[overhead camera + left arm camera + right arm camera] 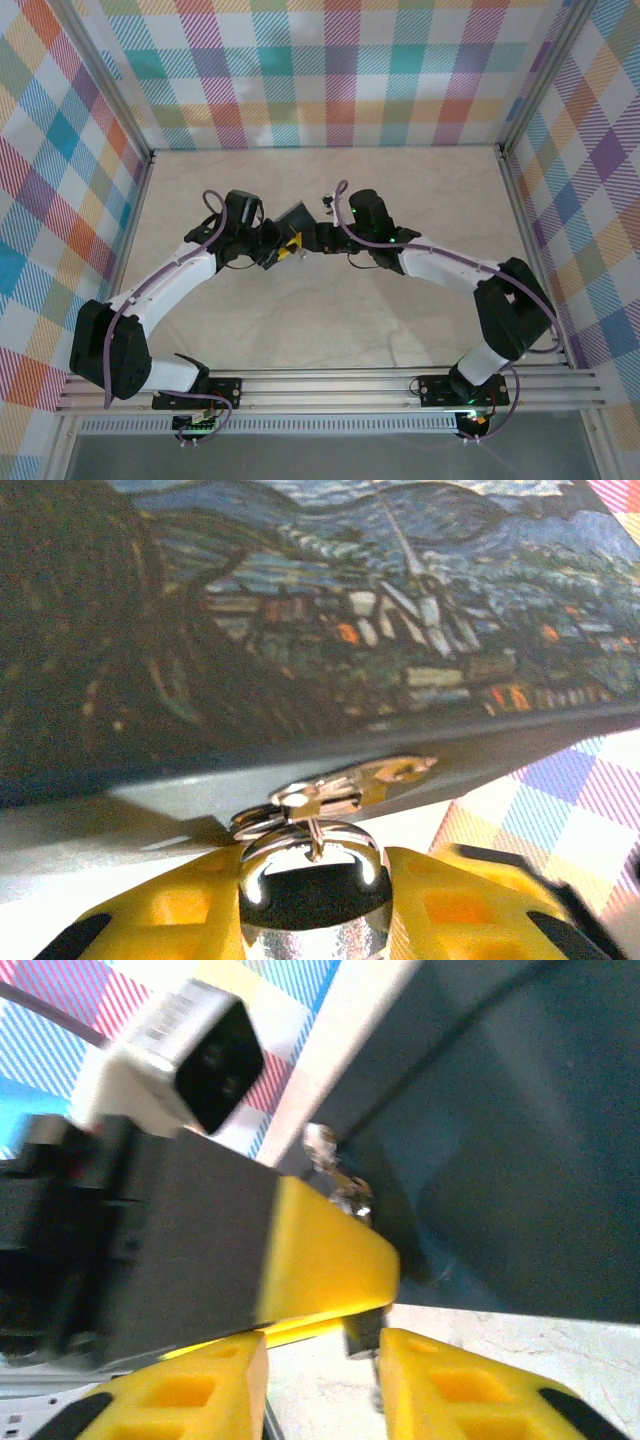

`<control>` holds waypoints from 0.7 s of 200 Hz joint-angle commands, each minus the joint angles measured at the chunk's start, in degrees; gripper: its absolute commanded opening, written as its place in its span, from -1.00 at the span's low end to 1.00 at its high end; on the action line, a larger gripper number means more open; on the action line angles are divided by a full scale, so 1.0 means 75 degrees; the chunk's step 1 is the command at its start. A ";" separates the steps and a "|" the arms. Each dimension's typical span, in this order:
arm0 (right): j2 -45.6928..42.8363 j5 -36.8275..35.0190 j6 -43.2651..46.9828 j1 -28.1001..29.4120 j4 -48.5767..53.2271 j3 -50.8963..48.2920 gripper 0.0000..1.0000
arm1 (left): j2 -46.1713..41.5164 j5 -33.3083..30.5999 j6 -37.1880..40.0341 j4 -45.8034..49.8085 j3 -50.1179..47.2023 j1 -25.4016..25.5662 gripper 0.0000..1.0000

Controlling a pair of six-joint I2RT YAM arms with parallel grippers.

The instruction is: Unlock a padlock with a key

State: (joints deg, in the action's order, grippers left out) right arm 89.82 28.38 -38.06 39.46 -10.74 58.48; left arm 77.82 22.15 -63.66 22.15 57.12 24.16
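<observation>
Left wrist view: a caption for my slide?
Night-sky box looms above the left gripper, padlock hooked to the clasp on the box's lower edge.

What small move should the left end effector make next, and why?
Probably just a hold of the left end effector, to keep the padlock steady. The padlock hangs at the clasp on the box's edge, between the yellow fingers; I cannot tell if the key is fully inserted, so keep still.

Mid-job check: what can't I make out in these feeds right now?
Top external: padlock keyhole, too small to tell.
Left wrist: no key tip in sight; insertion unclear.
Right wrist: right gripper grip, cut off by the bottom edge and blurred.
</observation>
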 commanded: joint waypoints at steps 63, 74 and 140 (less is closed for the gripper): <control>-0.1394 -0.1437 0.4948 0.0191 0.2110 -0.0806 -0.43 | 0.0372 0.0127 0.0395 0.1431 0.0655 -0.0187 -0.91; -0.1539 -0.1807 0.5614 0.0376 0.1641 -0.1017 -0.45 | 0.0434 0.0106 0.0475 0.1851 0.0821 -0.0187 -0.90; -0.1491 -0.2837 0.9025 0.1243 -0.0954 -0.2151 -0.52 | 0.0673 -0.0047 0.0725 0.3024 0.1474 -0.0131 -0.84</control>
State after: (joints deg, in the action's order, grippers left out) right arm 77.30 12.01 16.51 47.31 -9.89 42.72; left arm 82.59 21.85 -60.25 40.88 65.12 23.07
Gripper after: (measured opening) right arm 0.239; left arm 0.296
